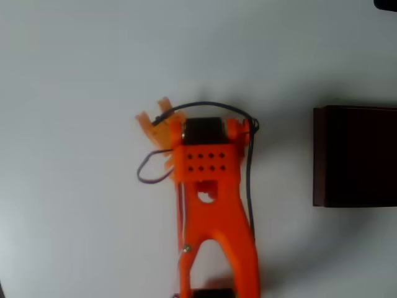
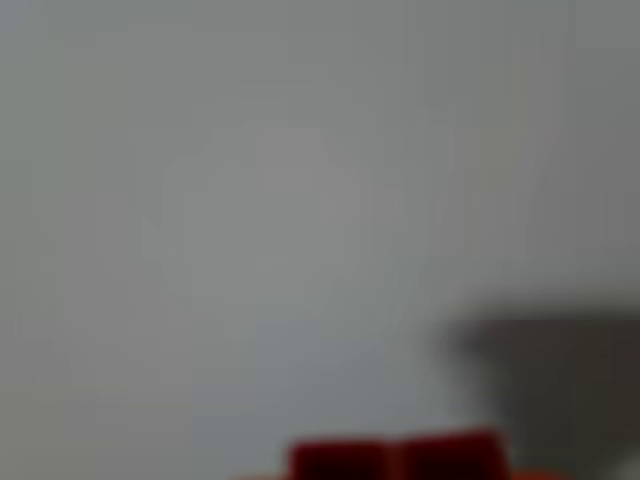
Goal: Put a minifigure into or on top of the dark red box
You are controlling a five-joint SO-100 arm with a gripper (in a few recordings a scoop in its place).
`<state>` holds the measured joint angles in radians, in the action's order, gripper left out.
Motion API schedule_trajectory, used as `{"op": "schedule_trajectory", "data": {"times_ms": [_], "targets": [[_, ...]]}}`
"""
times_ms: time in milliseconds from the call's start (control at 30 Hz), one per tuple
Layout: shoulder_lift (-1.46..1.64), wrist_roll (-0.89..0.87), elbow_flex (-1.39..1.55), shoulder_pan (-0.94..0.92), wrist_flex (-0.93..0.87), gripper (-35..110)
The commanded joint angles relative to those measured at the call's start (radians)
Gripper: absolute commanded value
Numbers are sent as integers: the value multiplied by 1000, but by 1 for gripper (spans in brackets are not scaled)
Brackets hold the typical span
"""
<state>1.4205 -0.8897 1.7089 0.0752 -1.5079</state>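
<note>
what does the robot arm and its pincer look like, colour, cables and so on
In the overhead view, the bright orange plastic arm forks into two struts toward the bottom edge. A block near its top has two rows of small holes, with a dark motor above it. Thin dark cables loop along both sides. The orange pincer ends in short prongs.

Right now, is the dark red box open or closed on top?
Open: the overhead view shows the box with thin maroon walls around a dark inside, no lid.

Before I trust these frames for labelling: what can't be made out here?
- Gripper, overhead view: mostly under the arm; open or shut unclear.
- Minifigure: the red blur at the wrist view's bottom edge may be it; too blurred, cut off.
- Dark red box, overhead view: cut by right edge; inside too dark.
</note>
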Motion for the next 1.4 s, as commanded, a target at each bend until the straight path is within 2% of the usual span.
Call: {"op": "schedule_trajectory", "data": {"times_ms": [0, 333, 833, 1367], "targets": [[112, 58, -75, -3, -66, 0], [379, 281, -71, -106, -83, 0], [532, 495, -219, -362, -110, 0], [2, 733, -644, -690, -58, 0]]}}
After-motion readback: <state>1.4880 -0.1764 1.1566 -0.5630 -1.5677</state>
